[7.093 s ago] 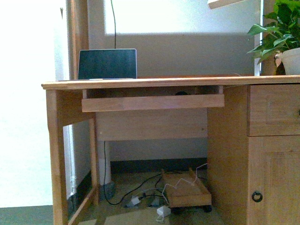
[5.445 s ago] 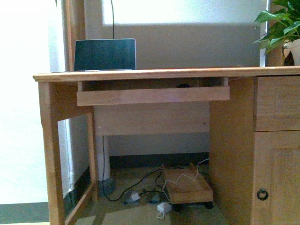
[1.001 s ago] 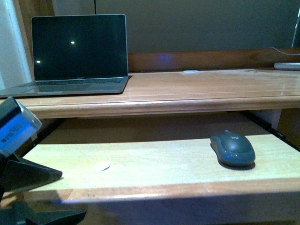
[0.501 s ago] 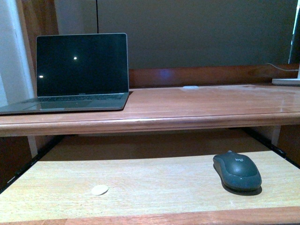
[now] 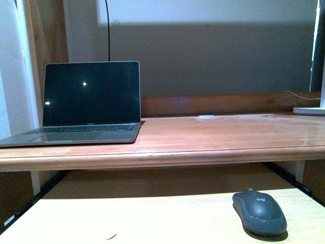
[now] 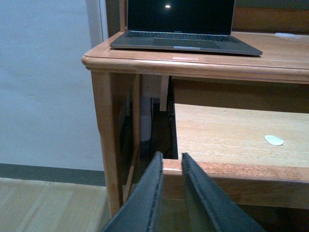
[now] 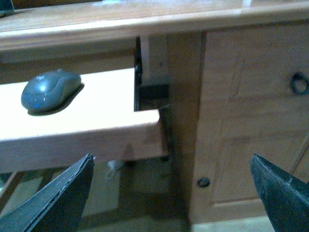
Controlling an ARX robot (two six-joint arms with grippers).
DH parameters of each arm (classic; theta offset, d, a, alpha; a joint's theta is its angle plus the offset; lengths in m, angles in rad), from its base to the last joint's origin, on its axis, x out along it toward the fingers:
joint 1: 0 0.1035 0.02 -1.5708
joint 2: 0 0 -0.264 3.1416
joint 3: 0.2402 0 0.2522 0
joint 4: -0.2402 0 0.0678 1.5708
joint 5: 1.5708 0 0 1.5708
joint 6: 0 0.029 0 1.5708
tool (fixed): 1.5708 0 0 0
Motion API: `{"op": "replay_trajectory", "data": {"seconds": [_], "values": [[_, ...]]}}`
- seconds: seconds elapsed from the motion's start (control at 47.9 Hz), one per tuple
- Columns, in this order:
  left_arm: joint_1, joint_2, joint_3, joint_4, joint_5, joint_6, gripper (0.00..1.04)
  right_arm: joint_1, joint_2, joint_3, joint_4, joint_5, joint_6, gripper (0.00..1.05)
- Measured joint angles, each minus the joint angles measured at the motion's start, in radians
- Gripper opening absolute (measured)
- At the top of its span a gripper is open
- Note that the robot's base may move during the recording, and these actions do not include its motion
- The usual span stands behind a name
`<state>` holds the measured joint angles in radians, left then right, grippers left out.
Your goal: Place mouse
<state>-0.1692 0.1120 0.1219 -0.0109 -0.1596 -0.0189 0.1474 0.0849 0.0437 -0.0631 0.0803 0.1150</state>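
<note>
On the pale wooden pull-out tray [image 5: 152, 221] the dark grey oval mouse [image 5: 259, 212] lies at four o'clock; the wide-spread right pincer [image 7: 170, 159] does not straddle it, the left pincer [image 6: 172, 157] being nearly pressed together.

A wooden desk [image 5: 203, 137] with a pulled-out shelf [image 5: 152, 218] stands against a grey wall [image 5: 218, 61].
</note>
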Motion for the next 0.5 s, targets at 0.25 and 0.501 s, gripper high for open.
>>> {"op": "replay_trajectory", "data": {"seconds": [0.25,0.501], "values": [[0.161,-0.042,-0.041,-0.002,0.158,0.008,0.03,0.534,0.266,0.109,0.246,0.444,-0.005,0.97],[0.163,-0.062,-0.064,-0.001,0.157,0.008,0.03,0.824,0.628,0.209,0.460,0.591,-0.066,0.97]]}}
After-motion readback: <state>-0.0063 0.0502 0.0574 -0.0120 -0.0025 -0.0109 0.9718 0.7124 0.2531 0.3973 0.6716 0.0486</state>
